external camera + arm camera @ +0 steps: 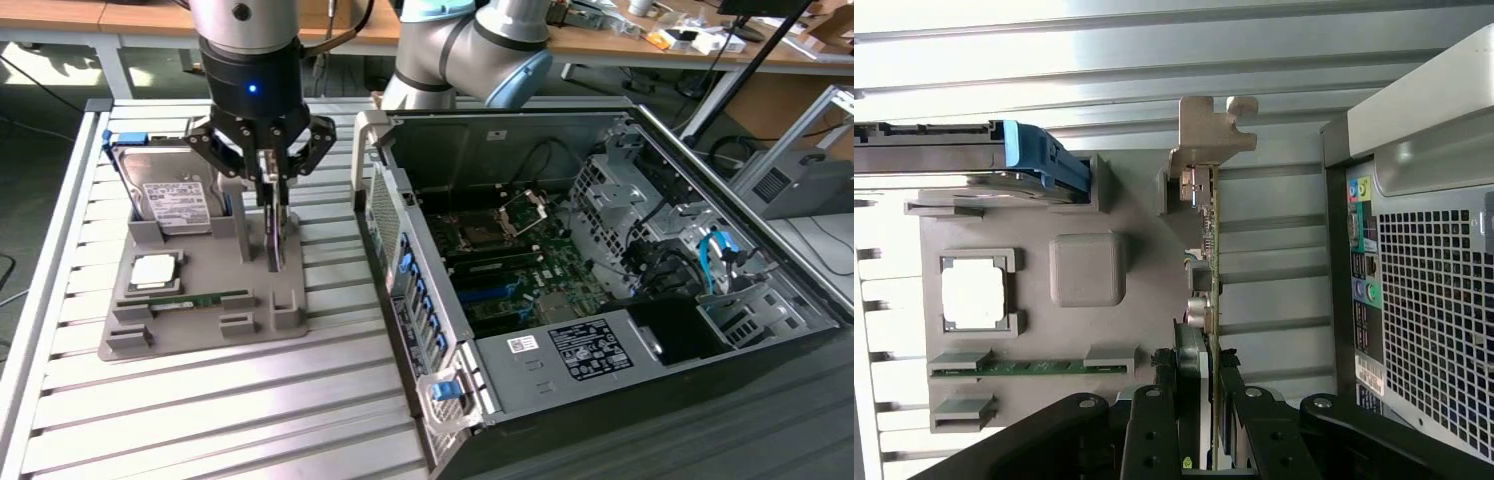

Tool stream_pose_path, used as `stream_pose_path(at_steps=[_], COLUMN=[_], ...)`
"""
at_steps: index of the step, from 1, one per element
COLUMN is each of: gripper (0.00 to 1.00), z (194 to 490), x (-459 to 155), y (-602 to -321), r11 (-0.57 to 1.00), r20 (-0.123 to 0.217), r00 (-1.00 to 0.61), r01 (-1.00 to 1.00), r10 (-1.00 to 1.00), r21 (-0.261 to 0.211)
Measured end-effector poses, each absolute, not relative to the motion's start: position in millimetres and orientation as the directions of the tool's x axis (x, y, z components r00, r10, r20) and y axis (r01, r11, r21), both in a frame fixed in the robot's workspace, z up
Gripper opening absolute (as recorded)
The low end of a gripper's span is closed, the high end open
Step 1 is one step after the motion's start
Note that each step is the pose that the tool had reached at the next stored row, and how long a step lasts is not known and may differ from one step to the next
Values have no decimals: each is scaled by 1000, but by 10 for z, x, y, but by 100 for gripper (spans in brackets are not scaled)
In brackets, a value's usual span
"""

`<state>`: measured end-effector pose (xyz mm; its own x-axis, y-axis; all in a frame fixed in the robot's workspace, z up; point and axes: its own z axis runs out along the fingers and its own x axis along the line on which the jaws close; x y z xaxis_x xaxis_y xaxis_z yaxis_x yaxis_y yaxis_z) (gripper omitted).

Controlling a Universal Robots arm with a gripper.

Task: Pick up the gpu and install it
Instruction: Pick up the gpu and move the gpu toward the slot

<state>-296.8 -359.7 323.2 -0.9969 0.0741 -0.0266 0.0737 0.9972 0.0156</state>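
Note:
The gpu stands on its thin edge in a slot of the grey holder tray, between the hard drive and the computer case. My gripper hangs straight down over it, its two fingers closed against the card's two faces near the top edge. In the wrist view the gpu shows edge-on, its metal end bracket at the far end. There my gripper is shut on the card, and the black fingers flank it on both sides.
On the tray stand a silver hard drive with a blue tab, a processor chip and a green memory stick. The open computer case lies at the exterior view's right, motherboard exposed. The slatted metal table carries everything.

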Motion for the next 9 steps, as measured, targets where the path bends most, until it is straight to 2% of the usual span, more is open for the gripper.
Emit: stream_pose_path(at_steps=[9], gripper=[27], z=[3258], x=[-2968], y=[-3597], r11=[997], r20=[-27], r00=[-997], r01=[74], r10=[74], r21=[16])
